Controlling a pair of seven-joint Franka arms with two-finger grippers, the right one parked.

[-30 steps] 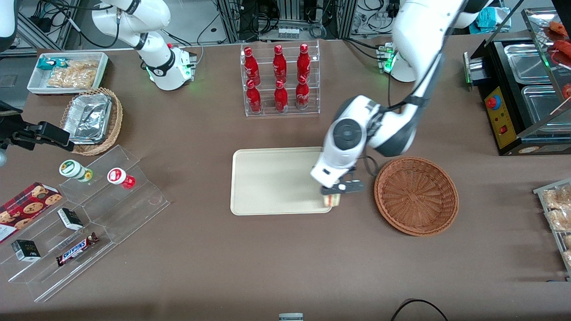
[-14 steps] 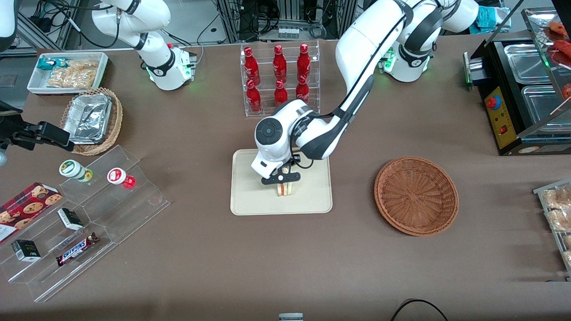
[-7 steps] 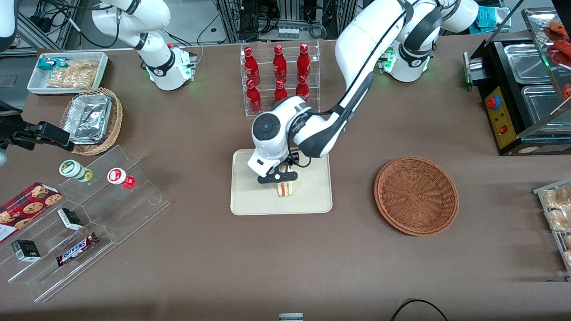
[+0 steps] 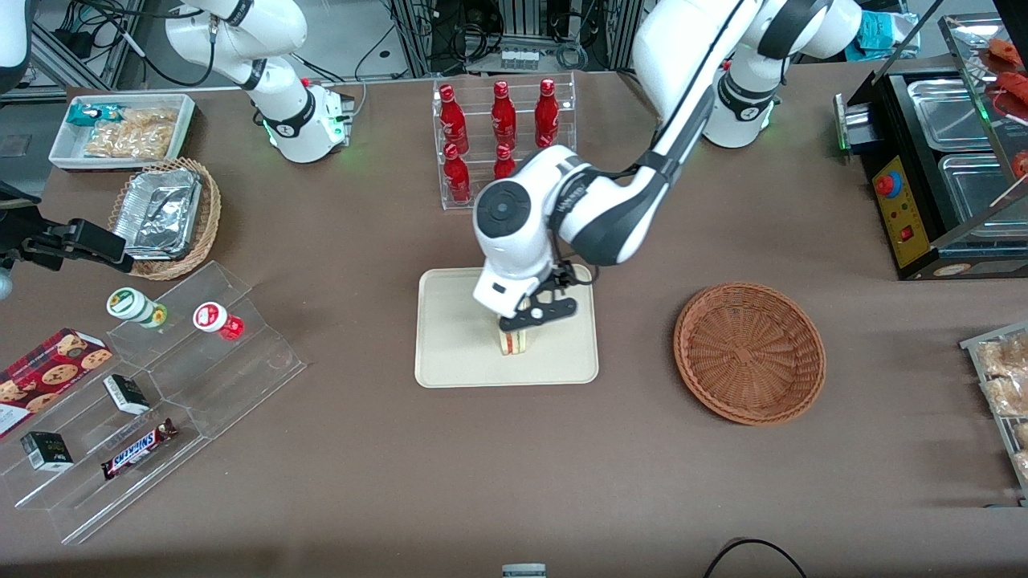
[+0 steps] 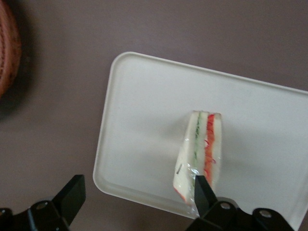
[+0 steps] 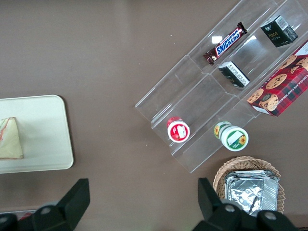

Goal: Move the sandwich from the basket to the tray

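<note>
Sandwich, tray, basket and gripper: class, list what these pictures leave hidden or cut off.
- Sandwich: front view, top hidden by the gripper above it.
- Tray: right wrist view, cut by the edge.
- Basket: left wrist view, only a rim sliver, cut by the edge.
- Gripper: open; fingers partly cut off.

The small layered sandwich wedge [image 4: 513,342] stands on the flat cream rectangular tray [image 4: 450,337], just under the left arm's black gripper [image 4: 536,315] — seemingly apart. The round reddish-brown wicker basket [image 4: 749,352] sits well apart.
</note>
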